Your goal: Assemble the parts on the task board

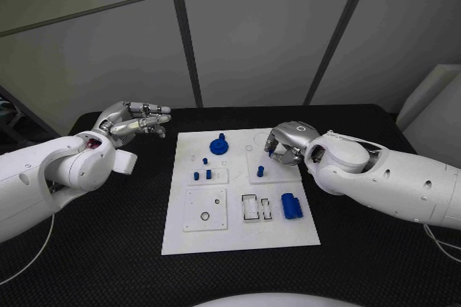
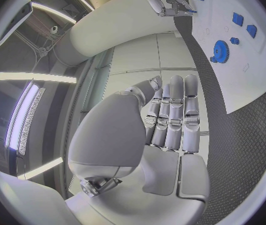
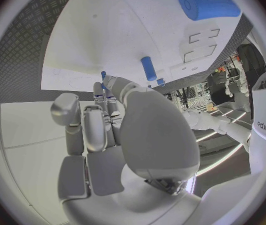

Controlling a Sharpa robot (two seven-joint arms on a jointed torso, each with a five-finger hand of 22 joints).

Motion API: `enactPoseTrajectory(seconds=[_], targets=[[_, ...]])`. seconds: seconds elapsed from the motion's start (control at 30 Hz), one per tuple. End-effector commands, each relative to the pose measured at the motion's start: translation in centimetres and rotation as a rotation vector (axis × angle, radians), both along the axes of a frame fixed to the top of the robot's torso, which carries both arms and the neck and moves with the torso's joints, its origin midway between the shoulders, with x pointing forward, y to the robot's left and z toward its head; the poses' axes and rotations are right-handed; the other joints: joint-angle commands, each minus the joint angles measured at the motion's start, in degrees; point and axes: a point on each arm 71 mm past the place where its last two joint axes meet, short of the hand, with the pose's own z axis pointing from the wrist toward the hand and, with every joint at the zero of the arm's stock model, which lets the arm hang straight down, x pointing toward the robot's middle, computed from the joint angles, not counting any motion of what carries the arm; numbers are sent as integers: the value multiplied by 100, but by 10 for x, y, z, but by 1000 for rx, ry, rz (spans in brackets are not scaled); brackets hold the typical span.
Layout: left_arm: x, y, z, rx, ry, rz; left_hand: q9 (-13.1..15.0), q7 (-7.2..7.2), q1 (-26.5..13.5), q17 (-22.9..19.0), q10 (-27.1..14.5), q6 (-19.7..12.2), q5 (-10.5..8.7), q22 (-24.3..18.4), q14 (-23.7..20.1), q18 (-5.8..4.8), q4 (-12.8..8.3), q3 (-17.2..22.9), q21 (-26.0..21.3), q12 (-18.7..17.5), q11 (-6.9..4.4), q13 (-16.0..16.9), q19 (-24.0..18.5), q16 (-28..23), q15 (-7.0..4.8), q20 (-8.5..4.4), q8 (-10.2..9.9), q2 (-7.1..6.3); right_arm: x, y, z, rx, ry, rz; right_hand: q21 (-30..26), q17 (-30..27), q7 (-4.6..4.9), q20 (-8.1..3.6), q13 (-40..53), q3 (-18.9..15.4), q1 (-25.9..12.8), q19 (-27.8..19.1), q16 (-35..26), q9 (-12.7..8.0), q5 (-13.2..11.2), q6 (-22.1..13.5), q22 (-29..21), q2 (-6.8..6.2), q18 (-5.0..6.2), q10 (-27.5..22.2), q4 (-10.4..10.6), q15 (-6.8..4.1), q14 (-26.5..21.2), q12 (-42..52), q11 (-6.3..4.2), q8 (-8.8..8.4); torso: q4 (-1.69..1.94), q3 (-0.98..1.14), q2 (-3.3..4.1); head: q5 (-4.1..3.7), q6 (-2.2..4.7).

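My right hand (image 1: 285,145) hangs over the white board (image 1: 240,237), fingers curled; whether it holds anything, I cannot tell. My left hand (image 1: 134,122) hovers beside the board, fingers together, holding nothing.

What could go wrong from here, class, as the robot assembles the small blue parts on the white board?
1. The right hand hovers close above a short upright blue peg; lowering carelessly could tip it.
2. The large blue cylinder lies on its side near the white task board edge; a nudge might roll it off.
3. The left hand is raised beside the board, empty, so it cannot steady the board if it slides.
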Motion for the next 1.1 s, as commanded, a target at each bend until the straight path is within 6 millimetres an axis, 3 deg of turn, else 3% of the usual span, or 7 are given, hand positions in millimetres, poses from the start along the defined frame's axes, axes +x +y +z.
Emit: enactPoseTrajectory(seconds=[0.03,0.3,0.5,0.6,0.87,1.0,1.1], targets=[[0,-1,1,-9,5,-13,-9,45,-20,-8,-41,-9,20,9,-6,-36,-1,29,27,7,16,-7,-15,-34,11,12,-31,41,-3,0,6,36,-45,5,19,8,-9,14,4,1,-66,38,44,6,-9,39,15,-7,-73,88,-2,-39,326,34,-35,39,-5,2,2,-3,3],[0,-2,0,-10,7,-19,-8,49,-30,-14,-53,-14,20,18,-8,-38,-7,36,32,5,20,-7,-17,-40,13,15,-34,36,-22,13,18,87,-57,61,28,11,-11,14,5,-2,-75,42,48,8,-16,42,28,-8,-75,90,-5,-40,326,33,-37,39,3,0,2,14,9],[0,-5,0,-12,9,-27,-8,54,-41,-20,-61,-19,20,25,-15,-40,-11,41,33,4,24,-7,-24,-49,18,17,-37,30,-42,38,28,151,-48,138,46,31,-13,14,4,-1,-75,56,64,8,-14,41,56,-12,-80,89,-12,-41,329,31,-38,38,8,-4,-2,93,15],[0,-8,0,-15,9,-34,-9,56,-46,-22,-65,-22,20,28,-18,-40,-12,44,33,4,26,-7,-27,-52,20,18,-38,29,-49,53,31,178,-33,177,53,40,-14,13,4,1,-73,60,72,8,-11,39,66,-11,-82,87,-17,-42,331,29,-39,36,10,-5,0,181,-11],[0,-16,0,-21,11,-52,-8,57,-52,-24,-66,-23,19,30,-19,-41,-12,45,33,5,27,-7,-30,-54,22,19,-39,27,-56,85,28,206,23,245,74,79,-6,14,3,-8,-99,71,105,7,-11,25,97,-14,-88,76,-18,-39,337,18,-33,26,12,4,-2,580,-98],[1,-20,-1,-24,12,-60,-8,57,-56,-25,-67,-23,19,31,-20,-41,-12,46,33,6,27,-6,-32,-55,23,20,-38,27,-62,99,15,210,70,270,72,83,-4,16,2,-11,-108,65,111,5,-8,15,92,-11,-87,68,-20,-37,337,13,-30,19,10,-18,-8,695,-159],[1,-22,-1,-26,12,-66,-8,57,-59,-26,-67,-22,19,32,-20,-42,-12,46,33,7,28,-6,-33,-56,23,20,-38,26,-64,107,4,210,100,283,71,86,-3,16,2,-11,-109,62,114,5,-6,11,91,-8,-87,65,-21,-37,338,10,-29,17,9,-2,0,752,-180]])
